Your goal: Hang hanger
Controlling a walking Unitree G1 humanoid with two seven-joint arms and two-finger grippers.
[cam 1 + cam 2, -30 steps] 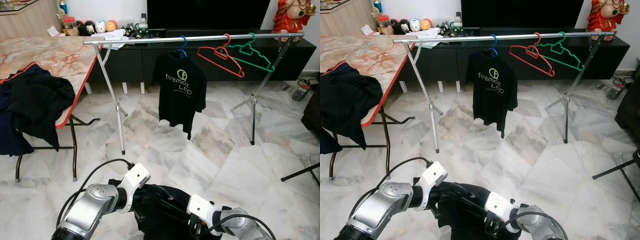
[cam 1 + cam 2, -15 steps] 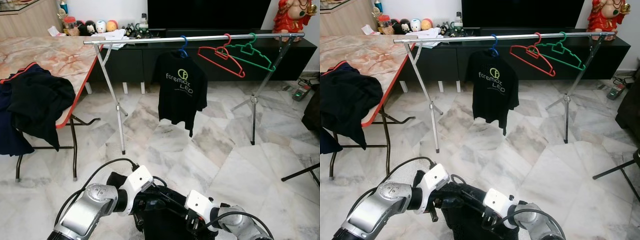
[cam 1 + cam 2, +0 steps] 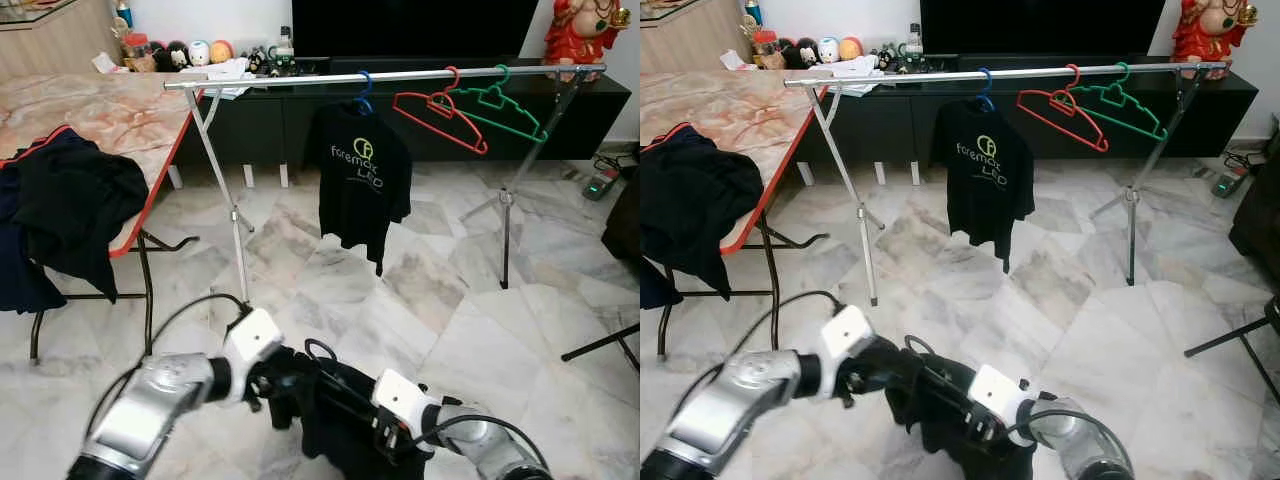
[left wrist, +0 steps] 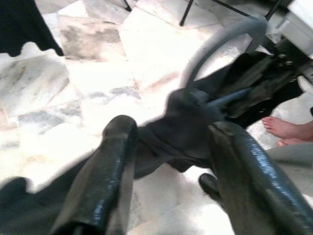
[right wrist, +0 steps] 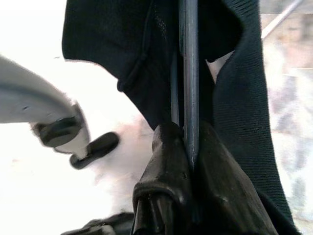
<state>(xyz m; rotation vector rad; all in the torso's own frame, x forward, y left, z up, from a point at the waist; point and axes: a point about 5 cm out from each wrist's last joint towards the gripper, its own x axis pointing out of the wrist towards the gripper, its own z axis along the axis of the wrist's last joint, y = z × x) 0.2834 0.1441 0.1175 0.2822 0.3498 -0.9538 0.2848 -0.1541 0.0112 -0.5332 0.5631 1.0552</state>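
A black garment [image 3: 340, 415] on a dark hanger hangs low in front of me, between my two grippers. The hanger's hook [image 3: 316, 352] sticks up out of the cloth, and it shows as a grey curve [image 4: 220, 44] in the left wrist view. My left gripper [image 3: 278, 385] is open and empty, with the bunched cloth [image 4: 176, 127] just beyond its fingers. My right gripper [image 3: 385, 435] is shut on the hanger's thin bar [image 5: 189, 88], with fabric draped around it. Farther off stands the metal clothes rail [image 3: 400, 76].
On the rail hang a black printed T-shirt [image 3: 365, 180] on a blue hanger, a red hanger [image 3: 440, 108] and a green hanger [image 3: 500, 100]. A marble-topped table [image 3: 150, 190] with dark clothes [image 3: 70, 210] stands left. A black tripod leg [image 3: 600, 345] lies right. A person's bare foot [image 4: 283, 128] is close by.
My left arm has swung out to the left and up, without the garment in its grip. The right gripper has kept its hold on the hanger.
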